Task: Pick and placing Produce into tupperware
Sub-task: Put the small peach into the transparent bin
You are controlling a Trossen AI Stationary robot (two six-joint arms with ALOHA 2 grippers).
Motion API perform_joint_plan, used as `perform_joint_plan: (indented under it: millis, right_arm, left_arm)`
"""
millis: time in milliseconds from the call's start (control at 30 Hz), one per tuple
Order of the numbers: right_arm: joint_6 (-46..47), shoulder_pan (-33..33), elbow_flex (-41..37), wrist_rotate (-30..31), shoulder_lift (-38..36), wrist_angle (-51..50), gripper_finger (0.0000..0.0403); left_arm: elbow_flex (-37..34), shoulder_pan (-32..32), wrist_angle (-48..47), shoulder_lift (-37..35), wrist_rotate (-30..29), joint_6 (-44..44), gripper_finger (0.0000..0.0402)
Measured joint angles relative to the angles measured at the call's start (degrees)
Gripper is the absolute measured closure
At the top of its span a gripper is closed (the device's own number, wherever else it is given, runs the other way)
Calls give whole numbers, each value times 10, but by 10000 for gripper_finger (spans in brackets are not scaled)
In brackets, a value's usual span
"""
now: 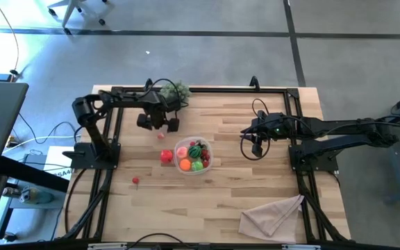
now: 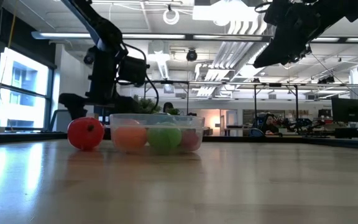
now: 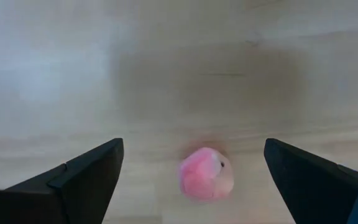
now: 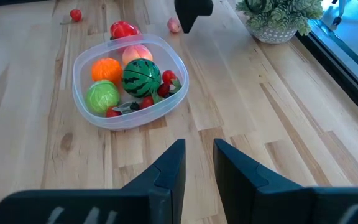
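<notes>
Left wrist view: pink fruit [image 3: 206, 173] lies between the spread left gripper [image 3: 194, 171] fingers.

- A light wooden bench [image 1: 255, 173] with plank grain, framed by a black metal rail [image 1: 221, 89] along its edges.
- A beige cloth [image 1: 273, 215] lies crumpled on the bench near its front right corner.
- A bushy grey-green plant [image 4: 278, 15] in a pale pot stands at the far edge of the bench.
- Grey floor [image 1: 207, 55] beyond the bench, with a chair base [image 1: 82, 10].
- Cables [image 1: 33, 135] trail off to the left of the bench.
</notes>
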Motion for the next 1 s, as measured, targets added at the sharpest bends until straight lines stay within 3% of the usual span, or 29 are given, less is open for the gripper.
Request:
perform_joint_plan:
  millis: [500,1000]
  right_arm:
    - [0,0,0,0,0,0,331]
    - [0,0,0,0,0,0,331]
  left_arm:
    - [-33,-31,15,0,-7,-13,36]
    - [-33,-63,34,0,-26,-32,230]
